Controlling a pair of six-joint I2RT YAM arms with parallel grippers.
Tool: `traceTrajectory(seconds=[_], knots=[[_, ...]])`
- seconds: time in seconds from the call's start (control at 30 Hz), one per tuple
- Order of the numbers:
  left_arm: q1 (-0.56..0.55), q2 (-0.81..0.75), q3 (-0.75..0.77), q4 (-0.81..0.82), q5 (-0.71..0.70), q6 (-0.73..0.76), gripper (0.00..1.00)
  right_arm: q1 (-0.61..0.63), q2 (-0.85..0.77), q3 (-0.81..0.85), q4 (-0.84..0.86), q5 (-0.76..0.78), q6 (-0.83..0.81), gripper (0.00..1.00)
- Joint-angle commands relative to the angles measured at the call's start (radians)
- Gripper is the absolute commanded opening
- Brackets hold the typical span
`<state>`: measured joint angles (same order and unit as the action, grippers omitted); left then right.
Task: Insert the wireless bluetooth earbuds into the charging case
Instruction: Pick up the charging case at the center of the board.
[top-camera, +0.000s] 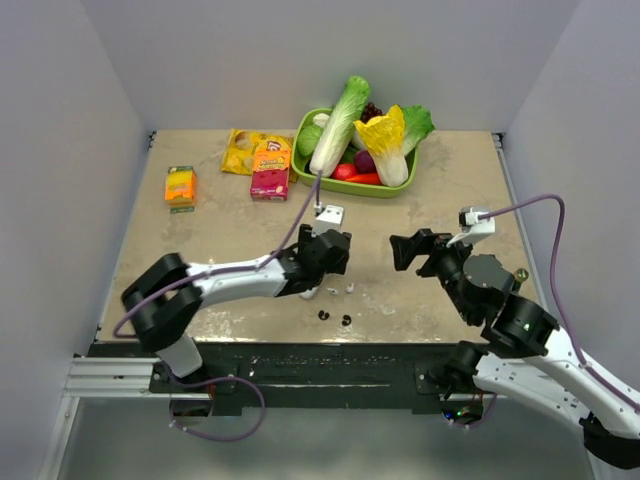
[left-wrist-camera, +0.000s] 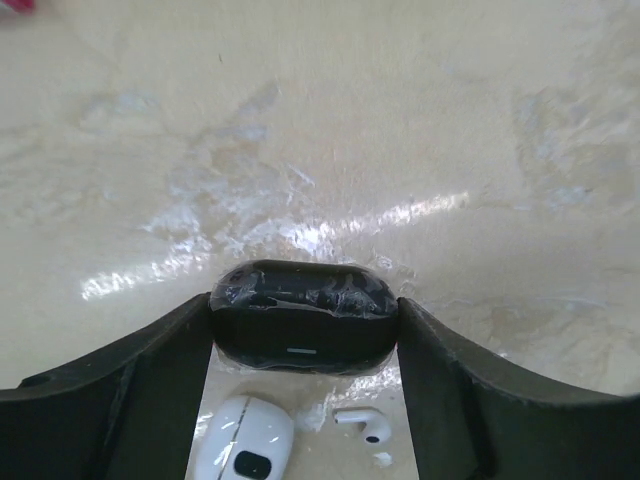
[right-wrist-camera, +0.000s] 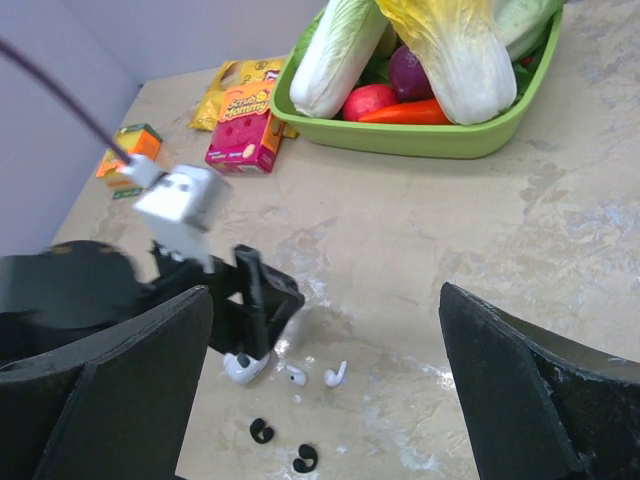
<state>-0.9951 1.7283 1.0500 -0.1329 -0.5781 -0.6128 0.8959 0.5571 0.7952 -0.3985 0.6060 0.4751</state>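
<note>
The white charging case lies on the table just below my left gripper; its lid looks closed. It also shows in the right wrist view and the top view. Two white earbuds lie loose on the table right of it; one shows in the left wrist view. My left gripper is shut on a black oval case wrapped in clear film, held above the table. My right gripper is open and empty, above the table to the right.
Two black earbuds lie in front of the white ones. A green tray of toy vegetables stands at the back. A pink snack box, a yellow bag and an orange box lie back left.
</note>
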Motion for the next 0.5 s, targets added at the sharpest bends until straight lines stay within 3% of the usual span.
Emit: traceTrajectory(seconds=[0.0,0.07,0.2,0.27,0.37,0.4,0.47], knots=[[0.004,-0.312,-0.224,0.402,0.010,0.251,0.00,0.001,0.059,0.087,0.067,-0.052,-0.061,0.98],[0.004,-0.390,-0.310,0.555,0.085,0.364,0.00,0.001,0.092,0.113,0.081,-0.107,-0.082,0.98],[0.006,-0.563,-0.566,0.798,0.462,0.573,0.00,0.001,0.237,0.186,0.041,-0.129,-0.127,0.98],[0.006,-0.611,-0.626,0.846,0.518,0.594,0.00,0.001,0.343,0.257,-0.048,-0.098,-0.128,0.98],[0.006,-0.703,-0.747,0.958,0.578,0.608,0.00,0.003,0.369,0.265,-0.059,-0.035,-0.112,0.98],[0.007,-0.754,-0.834,1.014,0.659,0.608,0.00,0.003,0.347,0.244,0.004,-0.079,-0.109,0.98],[0.006,-0.800,-0.934,1.244,0.684,0.650,0.00,0.003,0.266,0.161,0.094,-0.184,-0.140,0.98]])
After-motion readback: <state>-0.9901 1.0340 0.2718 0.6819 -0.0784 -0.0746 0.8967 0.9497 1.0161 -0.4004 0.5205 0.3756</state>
